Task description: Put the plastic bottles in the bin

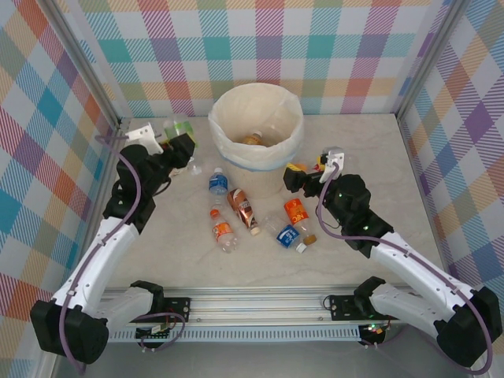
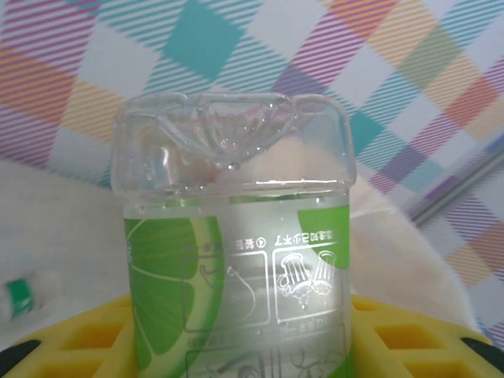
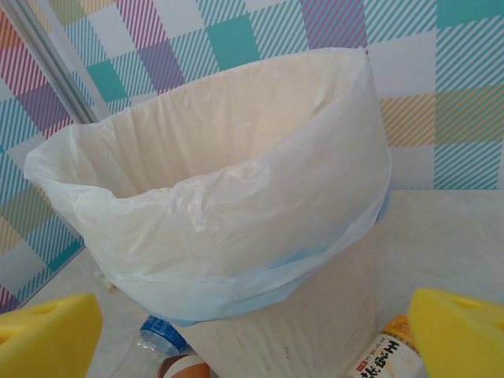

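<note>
Bright, even light from above in all views. Soft, faint shadows on table point(image 1: 378, 157) beside bin point(image 1: 256, 126). Small shiny spots on green bottle point(image 2: 236, 236). Checked wall point(image 2: 409, 71) behind it fuzzy. Bin sharp in right wrist view; bottom corners there blurry.

Green-labelled clear bottle point(image 2: 236, 276), cream-white bin point(image 1: 223, 134), pastel plaid walls point(image 1: 331, 47), beige table point(image 1: 378, 150)

Green-labelled bottle point(image 2: 236, 236): clear glossy plastic, printed film label.
Bin point(image 3: 315, 339): cream, matt, smooth wall; liner bag point(image 3: 236, 197) of thin translucent white plastic, crinkled, slight sheen.
Desk point(image 1: 260, 268): smooth pale marble-look surface.
Front rail point(image 1: 260, 303): brushed metal.
Right end effector point(image 3: 252, 346) pads point(image 3: 51, 339): yellow, matt.
</note>
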